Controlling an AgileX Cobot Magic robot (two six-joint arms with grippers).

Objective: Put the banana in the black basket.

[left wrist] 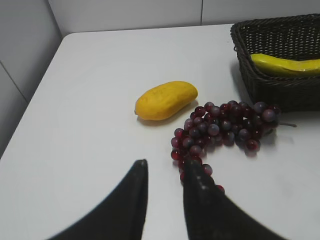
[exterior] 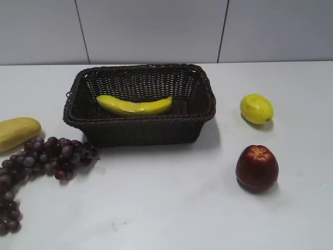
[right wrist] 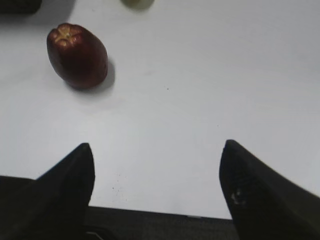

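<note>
The bright yellow banana point(exterior: 134, 106) lies on the floor of the black basket point(exterior: 145, 133), lengthwise along its front wall. Both also show at the top right of the left wrist view, the banana point(left wrist: 287, 65) inside the basket point(left wrist: 280, 92). My left gripper point(left wrist: 167, 164) hangs empty over the white table with a narrow gap between its fingers, just left of the grapes and well apart from the basket. My right gripper point(right wrist: 156, 147) is wide open and empty over bare table. Neither gripper shows in the exterior view.
A pale yellow-tan fruit point(exterior: 18, 131) point(left wrist: 166, 100) and a bunch of dark red grapes point(exterior: 52, 156) point(left wrist: 225, 127) lie left of the basket. A lemon point(exterior: 256, 108) and a red apple point(exterior: 257, 167) point(right wrist: 77, 55) lie to its right.
</note>
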